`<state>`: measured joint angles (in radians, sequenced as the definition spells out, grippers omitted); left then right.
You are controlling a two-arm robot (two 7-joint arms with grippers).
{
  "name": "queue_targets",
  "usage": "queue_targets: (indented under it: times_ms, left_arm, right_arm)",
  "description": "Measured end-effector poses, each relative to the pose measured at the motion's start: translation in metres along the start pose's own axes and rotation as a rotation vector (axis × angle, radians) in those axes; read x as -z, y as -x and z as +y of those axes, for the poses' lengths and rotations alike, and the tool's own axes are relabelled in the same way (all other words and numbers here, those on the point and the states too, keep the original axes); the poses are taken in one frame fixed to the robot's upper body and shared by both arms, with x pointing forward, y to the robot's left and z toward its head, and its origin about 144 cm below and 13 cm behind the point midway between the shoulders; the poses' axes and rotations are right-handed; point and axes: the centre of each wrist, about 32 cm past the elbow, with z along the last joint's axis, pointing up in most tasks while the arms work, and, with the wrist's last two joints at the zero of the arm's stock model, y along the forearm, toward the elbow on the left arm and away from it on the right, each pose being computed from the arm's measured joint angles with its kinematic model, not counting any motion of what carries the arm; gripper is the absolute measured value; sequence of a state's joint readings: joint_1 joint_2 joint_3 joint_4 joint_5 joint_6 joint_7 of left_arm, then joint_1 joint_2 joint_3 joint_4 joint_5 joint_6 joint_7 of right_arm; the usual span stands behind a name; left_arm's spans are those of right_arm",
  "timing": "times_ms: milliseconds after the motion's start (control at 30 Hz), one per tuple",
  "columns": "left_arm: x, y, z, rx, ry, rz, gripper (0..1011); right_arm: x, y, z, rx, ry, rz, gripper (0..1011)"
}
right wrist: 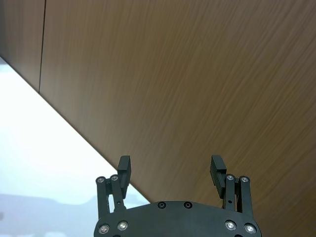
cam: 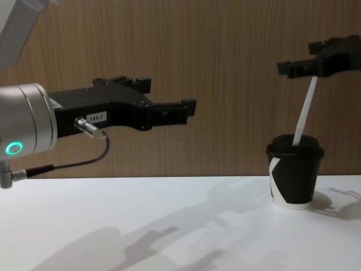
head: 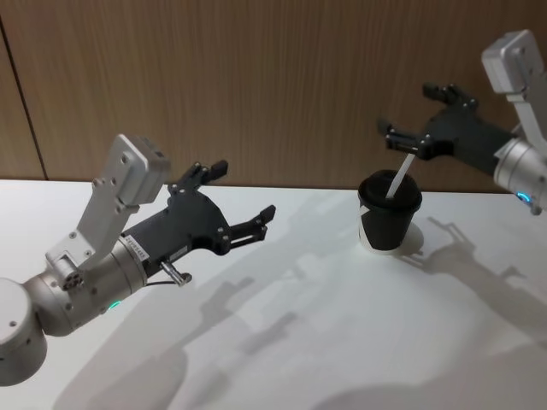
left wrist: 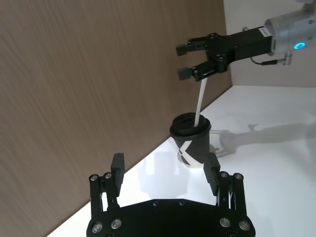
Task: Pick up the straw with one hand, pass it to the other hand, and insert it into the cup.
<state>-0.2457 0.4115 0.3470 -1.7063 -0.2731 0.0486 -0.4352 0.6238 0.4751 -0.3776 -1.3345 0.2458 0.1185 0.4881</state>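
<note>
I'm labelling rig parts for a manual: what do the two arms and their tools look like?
Both arms have silver cylindrical wrists with glowing ring lights and pale grey housings. The left tool is a flat black plate with two slim black linkage fingers and silver screws; it carries a small white label, a metal plug and a thin dark cable. The right tool has the same black build.

Bright overhead light — soft shadows, table glare.
</note>
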Motion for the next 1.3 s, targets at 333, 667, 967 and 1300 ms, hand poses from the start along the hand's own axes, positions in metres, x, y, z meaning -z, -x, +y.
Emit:
queue_targets:
  times_ms: [333,667,967,1300]
  left_arm:
    - [0.003,0.0,-0.007,-0.073,0.023,-0.004,1003]
    - [0.007,-0.005,-0.016,-0.111,0.037,0.004,1003]
    - [0.009,-0.012,-0.027,-0.104,0.042,0.001,1003]
    - [0.009,-0.019,-0.039,-0.085,0.052,-0.007,1003]
  right_arm:
    - [0.002,0.002,-0.011,-0.007,-0.016,0.007,1001]
    - [0.007,0.009,-0.019,-0.038,-0.003,0.026,1001]
    - [0.013,0.018,-0.023,-0.07,0.005,0.043,1001]
    - [0.016,0.024,-0.024,-0.086,0.004,0.062,1001]
